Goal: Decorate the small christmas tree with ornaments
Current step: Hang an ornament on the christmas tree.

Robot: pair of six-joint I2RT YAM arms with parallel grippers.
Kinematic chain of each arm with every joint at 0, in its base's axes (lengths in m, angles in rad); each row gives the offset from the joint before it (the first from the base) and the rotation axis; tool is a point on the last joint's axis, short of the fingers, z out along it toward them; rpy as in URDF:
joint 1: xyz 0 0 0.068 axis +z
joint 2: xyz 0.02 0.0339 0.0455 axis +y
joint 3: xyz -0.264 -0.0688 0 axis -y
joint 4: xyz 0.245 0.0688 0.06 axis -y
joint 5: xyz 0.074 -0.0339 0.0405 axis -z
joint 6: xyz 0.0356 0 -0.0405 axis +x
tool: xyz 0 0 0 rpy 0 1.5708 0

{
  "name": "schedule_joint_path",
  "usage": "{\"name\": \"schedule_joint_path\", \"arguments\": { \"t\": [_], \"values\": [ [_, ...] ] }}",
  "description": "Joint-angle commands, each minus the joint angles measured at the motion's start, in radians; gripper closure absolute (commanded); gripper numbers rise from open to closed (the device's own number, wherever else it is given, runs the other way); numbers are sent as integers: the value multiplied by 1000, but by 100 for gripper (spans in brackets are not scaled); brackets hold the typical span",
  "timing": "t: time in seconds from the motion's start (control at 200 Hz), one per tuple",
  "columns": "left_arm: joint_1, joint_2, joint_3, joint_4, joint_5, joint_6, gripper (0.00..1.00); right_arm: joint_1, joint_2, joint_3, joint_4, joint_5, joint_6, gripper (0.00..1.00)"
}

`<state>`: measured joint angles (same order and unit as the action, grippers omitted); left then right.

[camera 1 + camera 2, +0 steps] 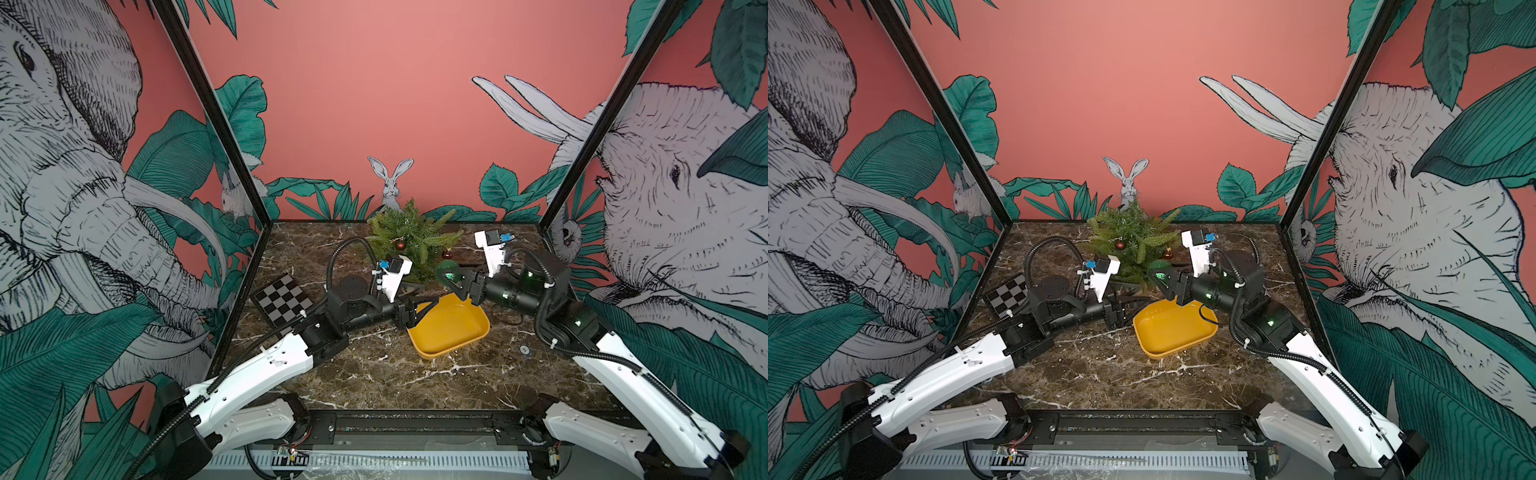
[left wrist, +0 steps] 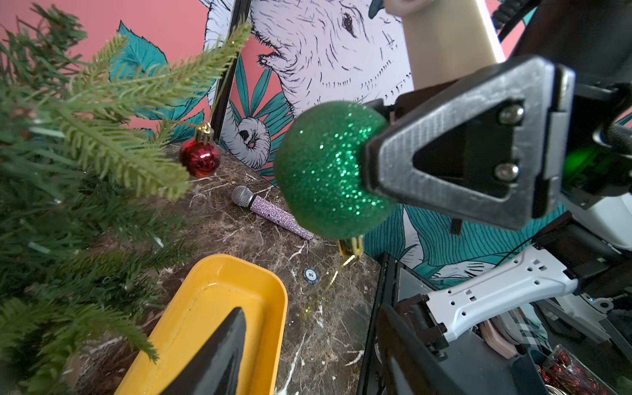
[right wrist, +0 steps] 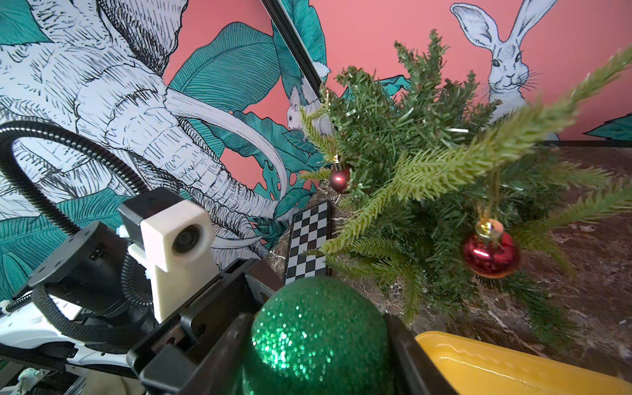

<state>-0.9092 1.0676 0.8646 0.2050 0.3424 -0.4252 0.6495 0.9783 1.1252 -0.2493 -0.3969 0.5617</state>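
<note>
The small christmas tree (image 1: 409,235) (image 1: 1130,239) stands at the back middle of the table. Two dark-red ornaments hang on its branches, one on the left side (image 1: 400,245) (image 3: 339,179) and one on the right side (image 1: 447,254) (image 2: 200,158) (image 3: 490,254). My right gripper (image 1: 451,277) (image 3: 318,342) is shut on the glittery green ball (image 1: 1160,272) (image 2: 328,171), just in front of the tree. The ball's gold cap and hook (image 2: 350,248) hang down. My left gripper (image 1: 428,309) (image 2: 307,359) is open and holds nothing, over the yellow tray's left end.
The yellow tray (image 1: 436,355) (image 2: 280,307) lies in front of the tree, nothing visible in it. A checkerboard (image 1: 282,301) lies at the left. A glittery toy microphone (image 2: 270,213) and a small round chip (image 2: 311,274) lie on the marble at the right.
</note>
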Motion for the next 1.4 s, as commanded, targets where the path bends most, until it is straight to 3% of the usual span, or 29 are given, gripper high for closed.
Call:
{"name": "schedule_joint_path", "arguments": {
  "t": [0.0,0.335,0.65,1.395],
  "values": [
    [-7,4,35,58,35,14,37,10,-3,31,69,-24,17,55],
    [-7,45,57,88,67,17,56,10,-1,27,94,-50,35,55],
    [-7,45,59,74,70,29,100,10,-3,24,99,-43,34,55],
    [-7,-142,-23,-64,-111,77,100,41,72,84,144,61,-74,56]
  ]
}}
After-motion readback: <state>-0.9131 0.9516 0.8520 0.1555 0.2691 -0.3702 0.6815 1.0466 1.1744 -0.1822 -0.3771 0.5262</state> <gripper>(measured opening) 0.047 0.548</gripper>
